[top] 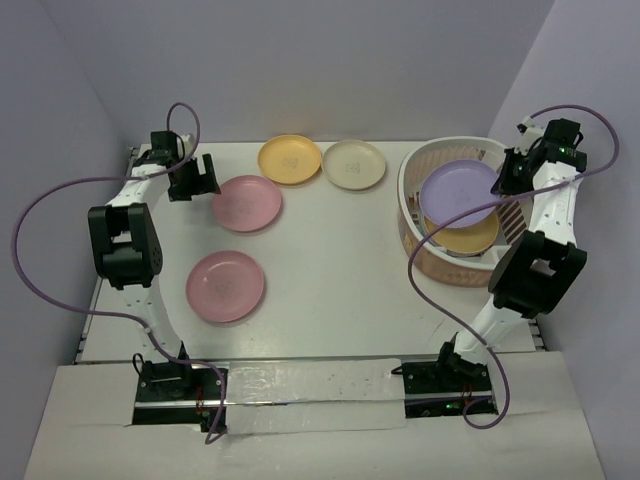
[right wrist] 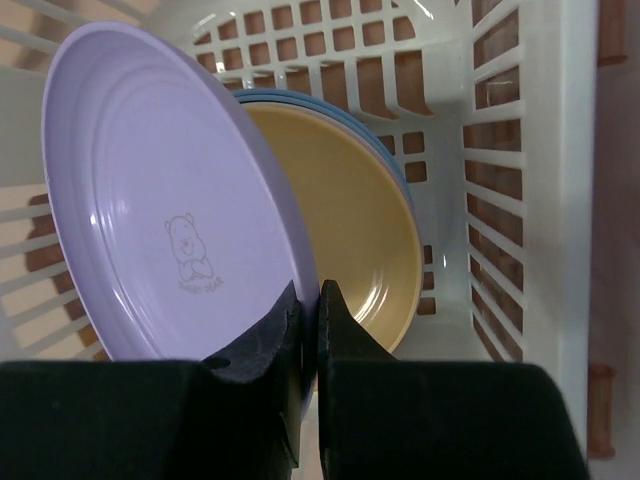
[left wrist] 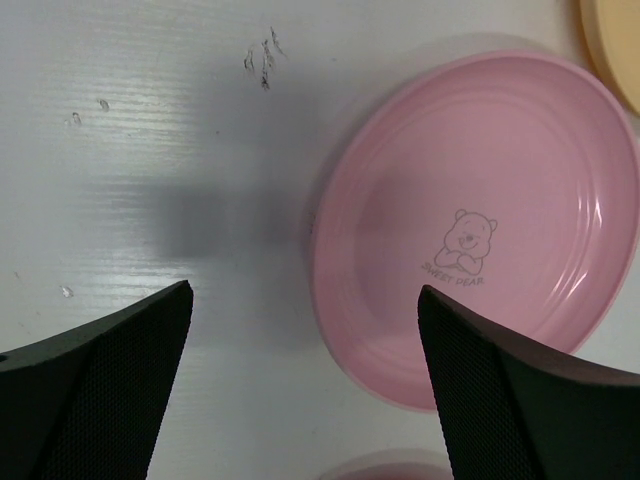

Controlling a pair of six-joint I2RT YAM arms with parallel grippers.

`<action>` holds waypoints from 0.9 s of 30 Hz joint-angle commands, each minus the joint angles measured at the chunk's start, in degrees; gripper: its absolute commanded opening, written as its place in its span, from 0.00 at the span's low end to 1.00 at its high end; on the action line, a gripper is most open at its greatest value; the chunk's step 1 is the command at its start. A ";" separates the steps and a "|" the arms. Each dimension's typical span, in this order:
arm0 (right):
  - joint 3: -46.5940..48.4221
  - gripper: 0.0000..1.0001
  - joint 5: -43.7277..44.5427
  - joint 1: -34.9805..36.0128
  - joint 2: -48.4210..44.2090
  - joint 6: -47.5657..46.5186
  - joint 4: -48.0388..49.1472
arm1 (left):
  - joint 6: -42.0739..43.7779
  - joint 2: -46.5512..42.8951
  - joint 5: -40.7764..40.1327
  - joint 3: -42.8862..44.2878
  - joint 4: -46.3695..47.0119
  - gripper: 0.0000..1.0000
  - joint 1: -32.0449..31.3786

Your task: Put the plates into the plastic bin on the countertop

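Right gripper [right wrist: 318,300] was clamped on the rim of the lavender plate [right wrist: 170,220], jaws almost closed, plate tilted over the plastic bin [top: 415,180], above an orange-yellow plate [right wrist: 350,230] inside. Left gripper [left wrist: 305,292] was spread wide, empty, over the countertop [top: 330,270]. A pink plate [left wrist: 480,220] printed "SWEET BEAR" was seen beside one finger, bare top opposite.

Pink plate [left wrist: 475,230], txt near ctr: "SWEET BEAR".

We classify this site as a robotics lab test cell. A plain white countertop [top: 330,260] is enclosed by bare lavender walls [top: 300,60]. The left arm base [top: 172,384] and right arm base [top: 448,382] are bolted at its near edge, trailing exposed purple cables [top: 14,248].
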 commanded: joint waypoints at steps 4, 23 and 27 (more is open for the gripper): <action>0.54 0.52 3.96 0.62 1.39 -4.52 3.70 | -1.79 1.02 1.74 0.25 3.85 0.96 0.47; 7.75 1.00 4.09 12.57 -8.39 -0.57 -0.91 | -2.77 6.72 4.30 -0.59 3.46 0.53 0.28; 10.32 1.00 4.34 16.67 -8.44 1.62 -1.88 | -2.75 7.40 3.76 -1.00 3.33 0.41 -0.17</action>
